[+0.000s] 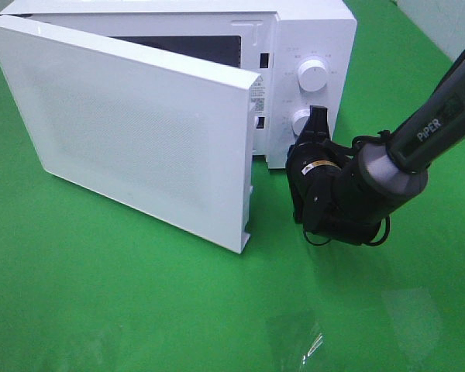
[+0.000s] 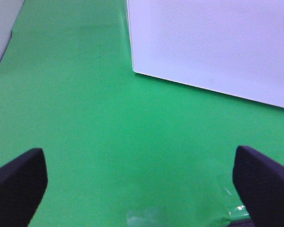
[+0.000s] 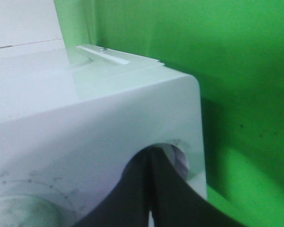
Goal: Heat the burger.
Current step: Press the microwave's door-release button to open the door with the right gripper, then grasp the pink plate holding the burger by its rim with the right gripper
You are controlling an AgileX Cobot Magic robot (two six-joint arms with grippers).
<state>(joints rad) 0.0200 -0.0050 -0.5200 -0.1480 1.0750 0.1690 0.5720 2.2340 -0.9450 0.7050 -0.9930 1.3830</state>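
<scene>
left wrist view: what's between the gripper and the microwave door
Just bare green tabletop, with a faint shiny patch close to the left gripper. Nothing stands between it and the open microwave door. The left wrist view shows this.

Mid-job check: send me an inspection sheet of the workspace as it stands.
Surface: green mat, with a shiny patch near the front.
Job's things: burger not seen in any view; microwave with its door swung open.
Clutter: nothing seen.
Grippers: left gripper open and empty over the mat; right gripper shut at the lower knob, contact unclear.
Cables: black loop at the right wrist.
Surroundings: pale panel behind.
</scene>
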